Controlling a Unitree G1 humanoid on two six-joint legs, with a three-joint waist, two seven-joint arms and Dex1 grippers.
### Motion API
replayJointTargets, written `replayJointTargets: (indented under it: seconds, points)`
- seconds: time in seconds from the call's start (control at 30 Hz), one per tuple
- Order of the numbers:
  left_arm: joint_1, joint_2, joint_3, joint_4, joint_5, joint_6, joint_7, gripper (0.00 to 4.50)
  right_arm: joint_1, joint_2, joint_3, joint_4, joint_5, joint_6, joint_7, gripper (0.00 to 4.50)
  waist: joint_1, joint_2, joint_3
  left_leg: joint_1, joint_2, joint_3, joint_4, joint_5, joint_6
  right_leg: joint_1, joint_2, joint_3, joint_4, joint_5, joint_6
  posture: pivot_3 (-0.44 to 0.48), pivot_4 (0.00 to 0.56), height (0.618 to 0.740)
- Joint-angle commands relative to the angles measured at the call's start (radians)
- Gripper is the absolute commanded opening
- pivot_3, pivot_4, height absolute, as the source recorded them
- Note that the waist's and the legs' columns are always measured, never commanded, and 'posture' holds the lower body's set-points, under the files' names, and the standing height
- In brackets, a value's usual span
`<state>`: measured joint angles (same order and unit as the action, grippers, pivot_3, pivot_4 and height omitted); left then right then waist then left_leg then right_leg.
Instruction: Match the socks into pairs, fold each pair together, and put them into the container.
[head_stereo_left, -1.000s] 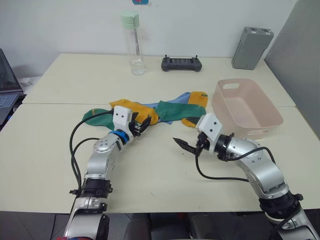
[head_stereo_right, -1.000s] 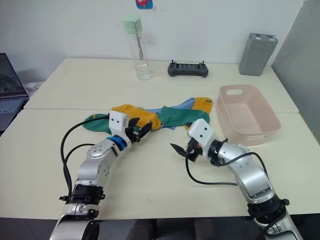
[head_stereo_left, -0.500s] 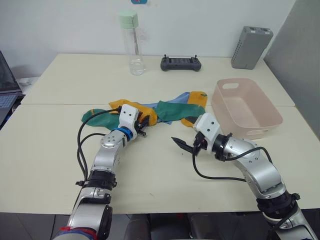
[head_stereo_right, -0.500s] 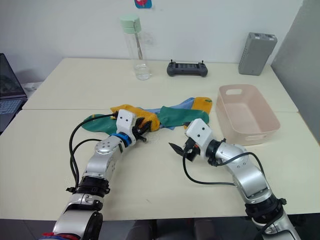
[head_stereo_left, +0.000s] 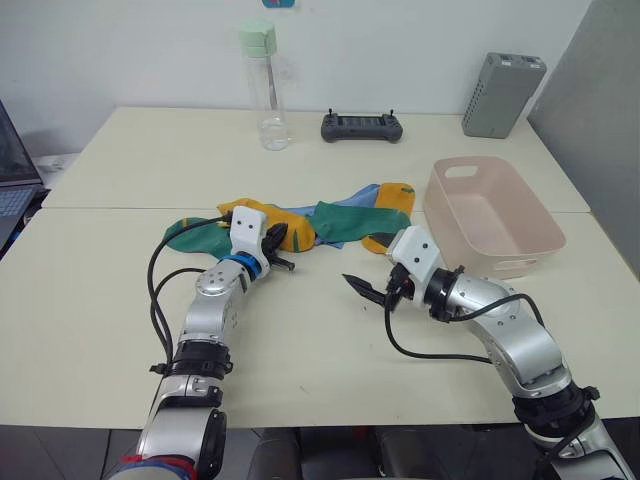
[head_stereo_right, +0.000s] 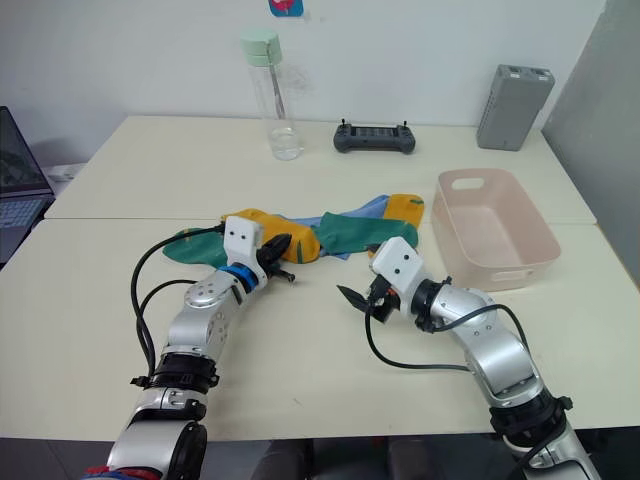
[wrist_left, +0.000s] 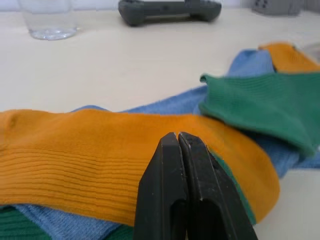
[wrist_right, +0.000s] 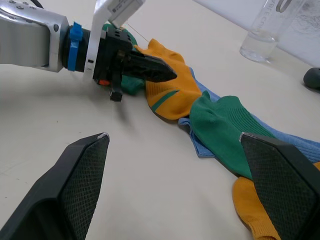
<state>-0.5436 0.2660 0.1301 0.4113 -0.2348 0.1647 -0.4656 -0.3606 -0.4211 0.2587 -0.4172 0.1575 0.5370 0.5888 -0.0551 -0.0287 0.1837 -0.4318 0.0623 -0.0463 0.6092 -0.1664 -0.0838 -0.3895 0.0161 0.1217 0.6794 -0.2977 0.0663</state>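
Note:
The socks lie in a tangled row at mid-table: a dark green sock (head_stereo_left: 195, 235) at the left, a mustard-yellow sock (head_stereo_left: 298, 226), another green sock (head_stereo_left: 345, 220) over a light blue sock (head_stereo_left: 366, 194), and a second yellow sock (head_stereo_left: 400, 196) at the right end. My left gripper (head_stereo_left: 282, 238) is shut, its tips at the near edge of the yellow sock (wrist_left: 100, 160); I see no fabric between the fingers (wrist_left: 177, 165). My right gripper (head_stereo_left: 372, 292) is open and empty, low over bare table in front of the heap. The pink container (head_stereo_left: 530, 243) stands empty at the right.
At the back of the table stand a clear bottle with a green cap (head_stereo_left: 265, 90), a dark controller (head_stereo_left: 362, 127) and a grey upright box (head_stereo_left: 502, 95). A laptop (head_stereo_left: 12, 190) sits at the left edge. A seam (head_stereo_left: 120, 208) runs across the table.
My left gripper has gone from open to shut and has drawn in against the yellow sock. The right arm has barely moved.

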Motion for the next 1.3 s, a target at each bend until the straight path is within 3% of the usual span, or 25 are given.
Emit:
replayJointTargets:
  seconds: [0.03, 0.13, 0.43, 0.6, 0.63, 1.0, 1.3]
  points:
    - [0.004, 0.027, 0.041, -0.082, -0.096, 0.061, -0.085, 0.02, -0.007, 0.003, -0.008, -0.031, 0.0, -0.01, 0.0, 4.5, -0.001, 0.0, 0.0, 0.0, 0.0, 0.0, 0.0, 0.0, 0.0, 0.0, 0.0, 0.0, 0.0, 0.0, 0.0, 0.0, 0.15, 0.74]
    - [0.014, 0.052, 0.008, -0.095, -0.081, 0.072, -0.13, 0.58, -0.01, 0.002, -0.003, -0.029, 0.0, -0.011, 0.006, 4.5, -0.001, 0.0, 0.0, 0.0, 0.0, 0.0, 0.0, 0.0, 0.0, 0.0, 0.0, 0.0, 0.0, 0.0, 0.0, 0.0, 0.15, 0.74]
    - [-0.034, 0.041, -0.093, -0.003, 0.084, -0.01, -0.033, 3.36, -0.031, 0.013, 0.016, -0.022, -0.006, -0.004, 0.004, 4.5, 0.001, 0.0, 0.0, 0.0, 0.0, -0.001, 0.0, 0.0, 0.0, 0.0, 0.0, 0.0, 0.0, 0.0, 0.0, 0.0, 0.15, 0.74]
    - [-0.049, 0.043, -0.118, 0.051, 0.125, -0.021, -0.026, 3.36, -0.021, 0.01, 0.015, -0.028, -0.01, -0.001, 0.004, 4.5, 0.001, 0.0, 0.0, 0.0, 0.0, -0.001, 0.0, 0.0, 0.0, 0.0, 0.0, -0.001, 0.0, 0.0, 0.0, 0.0, 0.15, 0.74]
    - [-0.054, 0.043, -0.12, 0.06, 0.128, -0.023, -0.028, 3.18, -0.02, 0.01, 0.014, -0.029, -0.011, -0.001, 0.004, 4.5, 0.001, 0.0, 0.0, 0.0, 0.0, -0.001, 0.0, 0.0, 0.0, 0.0, 0.0, -0.001, 0.0, 0.0, 0.0, 0.0, 0.15, 0.74]
    - [-0.066, 0.03, -0.06, 0.087, 0.073, -0.019, -0.027, 0.03, -0.016, 0.014, 0.01, -0.027, -0.017, -0.005, 0.0, 4.5, 0.001, 0.0, 0.0, 0.0, 0.0, -0.001, 0.0, 0.0, 0.0, 0.0, 0.0, -0.001, 0.0, 0.0, 0.0, 0.0, 0.15, 0.74]
    - [-0.028, 0.048, 0.072, -0.076, -0.148, 0.128, -0.127, 0.03, -0.014, 0.014, 0.005, -0.025, -0.016, -0.008, -0.001, 4.5, -0.001, 0.0, 0.0, 0.0, 0.0, -0.001, 0.0, 0.0, 0.0, 0.0, 0.0, -0.001, 0.0, 0.0, 0.0, 0.0, 0.15, 0.74]
